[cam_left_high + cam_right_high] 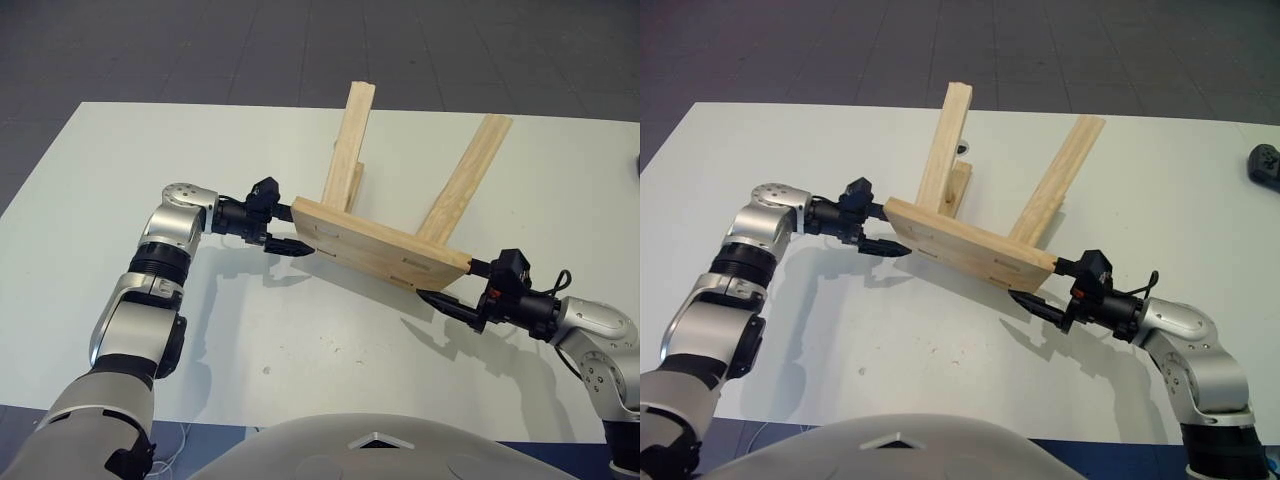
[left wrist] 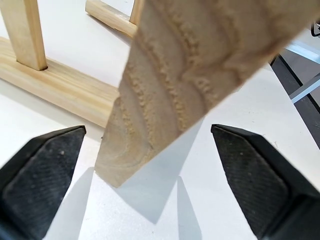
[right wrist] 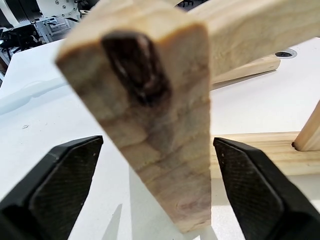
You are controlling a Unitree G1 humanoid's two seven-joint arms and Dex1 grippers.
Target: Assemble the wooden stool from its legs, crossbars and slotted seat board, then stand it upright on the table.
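The partly built wooden stool lies on its side on the white table (image 1: 120,160). Its slotted seat board (image 1: 380,243) stands tilted on edge, and two legs (image 1: 347,140) (image 1: 465,178) run away from me. The end of a lower leg shows behind the left leg. My left gripper (image 1: 292,230) is open around the board's left end (image 2: 170,85), with gaps to both fingers (image 2: 40,175). At the board's right end (image 3: 150,100), my right gripper (image 1: 447,282) is also open, its fingers (image 3: 255,185) clear of the wood.
A black object (image 1: 1265,165) lies at the table's far right edge. A small round hole (image 1: 963,148) sits in the tabletop behind the legs. Bare tabletop lies between the stool and the near edge.
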